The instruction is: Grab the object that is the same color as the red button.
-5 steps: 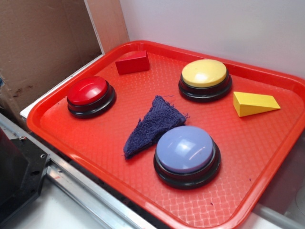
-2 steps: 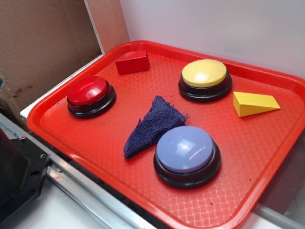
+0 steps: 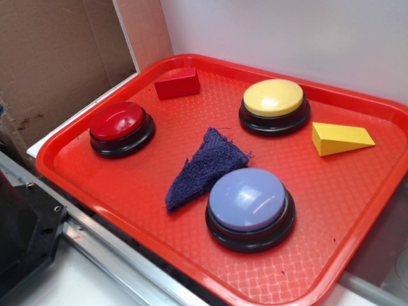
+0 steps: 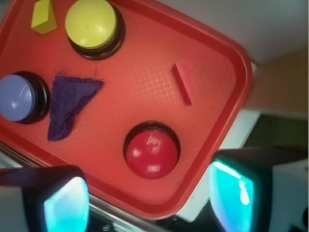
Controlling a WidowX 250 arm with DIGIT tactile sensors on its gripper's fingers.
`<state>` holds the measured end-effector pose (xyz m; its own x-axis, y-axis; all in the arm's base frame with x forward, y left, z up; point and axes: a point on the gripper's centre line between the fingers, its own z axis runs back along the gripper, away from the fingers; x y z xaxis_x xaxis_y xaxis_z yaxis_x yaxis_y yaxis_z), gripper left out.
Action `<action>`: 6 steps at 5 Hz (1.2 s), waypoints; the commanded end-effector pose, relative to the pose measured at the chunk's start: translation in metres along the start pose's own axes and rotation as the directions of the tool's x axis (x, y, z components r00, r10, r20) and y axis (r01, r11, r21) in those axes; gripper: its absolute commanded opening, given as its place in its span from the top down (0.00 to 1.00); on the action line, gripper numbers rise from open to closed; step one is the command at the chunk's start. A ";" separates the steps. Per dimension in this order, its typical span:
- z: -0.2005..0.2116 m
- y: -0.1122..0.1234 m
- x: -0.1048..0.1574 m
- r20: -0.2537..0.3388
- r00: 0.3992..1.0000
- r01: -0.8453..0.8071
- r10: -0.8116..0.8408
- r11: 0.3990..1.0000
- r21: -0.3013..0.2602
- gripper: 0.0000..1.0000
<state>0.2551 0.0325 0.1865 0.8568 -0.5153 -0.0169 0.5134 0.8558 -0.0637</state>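
Tray (image 3: 95, 191) is red with a textured floor and takes up most of the exterior view, sitting on a pale counter (image 3: 83, 284) with a metal rail along the near edge. Red block (image 3: 177, 83) is in the far-left corner of the tray, lying flat close to the rim, nothing touching it. Red button (image 3: 121, 127) sits nearer the front on the left side, apart from the block with bare tray between them. Yellow button (image 3: 274, 105) is toward the back right, and the yellow wedge (image 3: 341, 138) is just to the right of it, not touching. Lavender button (image 3: 250, 207) is front and center-right, with a dark blue scrap of cloth (image 3: 204, 167) right next to it on its left; from here the cloth edge looks like it's about touching the button base.

Wrist cam looks down on the same tray (image 4: 212, 145) from above: red button (image 4: 151, 152) is closest to the gripper (image 4: 149, 195), block (image 4: 185, 80) further out past it, cloth (image 4: 67, 104) and lavender button (image 4: 19, 96) off to the left, yellow button (image 4: 91, 25) and wedge (image 4: 43, 15) at the top.

Gripper fingers (image 4: 234, 191) are spread wide apart at the bottom of the wrist view, glowing teal, nothing between them. It's hanging above the near tray edge, well clear of the block. Gripper itself doesn't show in the exterior view.
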 end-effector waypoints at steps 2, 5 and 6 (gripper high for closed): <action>-0.032 0.031 0.039 0.015 0.982 0.189 -0.190 0.981 0.054 0.00; -0.032 0.031 0.039 0.015 0.982 0.189 -0.190 0.981 0.054 0.00; -0.054 0.053 0.047 0.001 0.993 0.119 -0.120 0.985 0.126 0.00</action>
<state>0.3113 0.0577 0.1158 0.8004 -0.5947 -0.0755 0.5961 0.8029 -0.0050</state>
